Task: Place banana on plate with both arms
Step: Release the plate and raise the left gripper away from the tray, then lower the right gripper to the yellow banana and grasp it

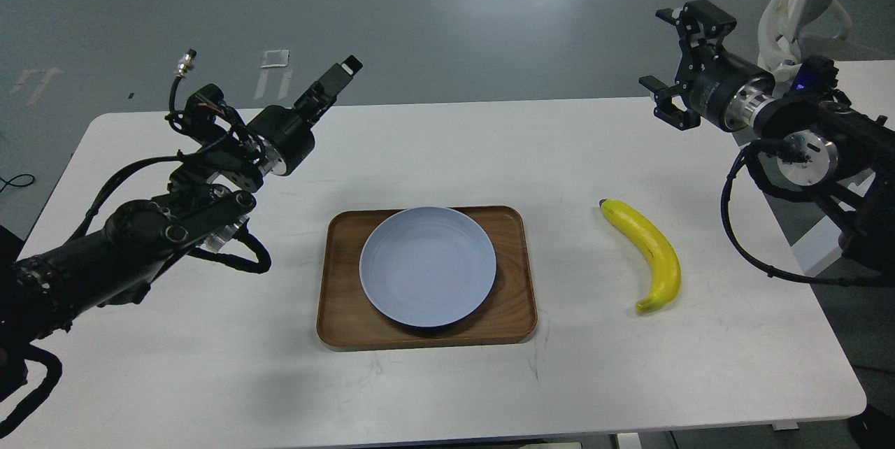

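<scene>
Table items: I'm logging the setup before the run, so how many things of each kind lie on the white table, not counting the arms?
Banana: 1
Plate: 1
Wooden tray: 1
Total: 3
The plate sits in the tray; the banana lies on the table to the right of the tray, apart from it.

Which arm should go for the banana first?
The right. The banana lies on the table right of the tray, on the right arm's side, and the right tool hangs open above and behind it. The left tool is across the plate, much farther off.
</scene>
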